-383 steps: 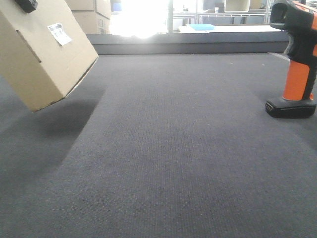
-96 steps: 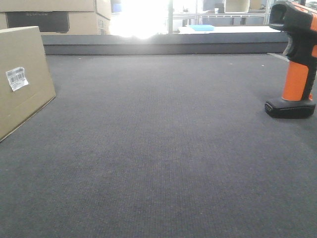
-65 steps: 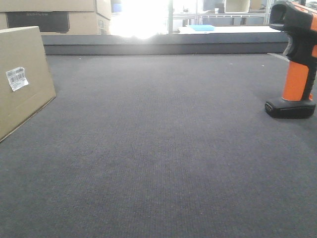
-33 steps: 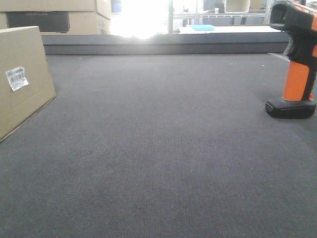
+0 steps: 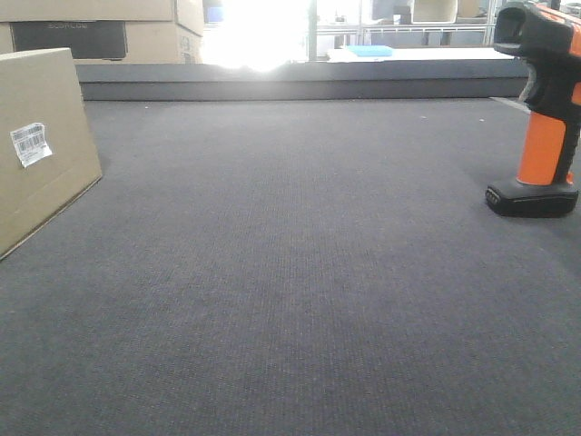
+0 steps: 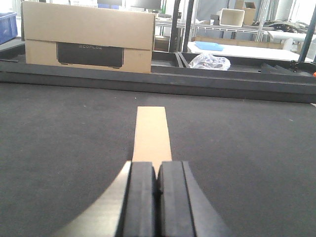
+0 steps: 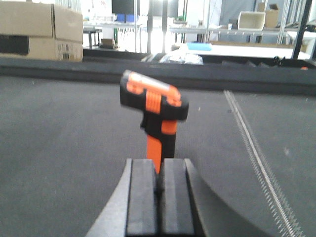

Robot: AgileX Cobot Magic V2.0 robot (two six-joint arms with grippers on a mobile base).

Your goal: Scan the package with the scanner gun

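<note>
The package (image 5: pixel 41 150), a plain tan box with a white barcode label (image 5: pixel 30 143), stands on the dark mat at the far left. In the left wrist view its narrow tan top (image 6: pixel 151 129) runs straight ahead of my left gripper (image 6: pixel 158 167), which is shut with pad against pad and holds nothing. The scanner gun (image 5: pixel 543 118), with an orange handle, a black head and a black base, stands upright at the far right. In the right wrist view it (image 7: pixel 155 106) stands just beyond my right gripper (image 7: pixel 159 163), which is shut and empty. Neither gripper shows in the front view.
Stacked boxes with a dark printed panel (image 6: pixel 89 44) stand behind the mat's raised back rim (image 5: pixel 309 89), at the back left. A crumpled plastic bag (image 6: pixel 210 60) lies beyond the rim. A ribbed strip (image 7: pixel 256 158) runs along the mat to the right of the scanner.
Earlier the package hung tilted in the air at the upper left; it now stands on the mat. Nothing has visibly moved over the last second and a half.
</note>
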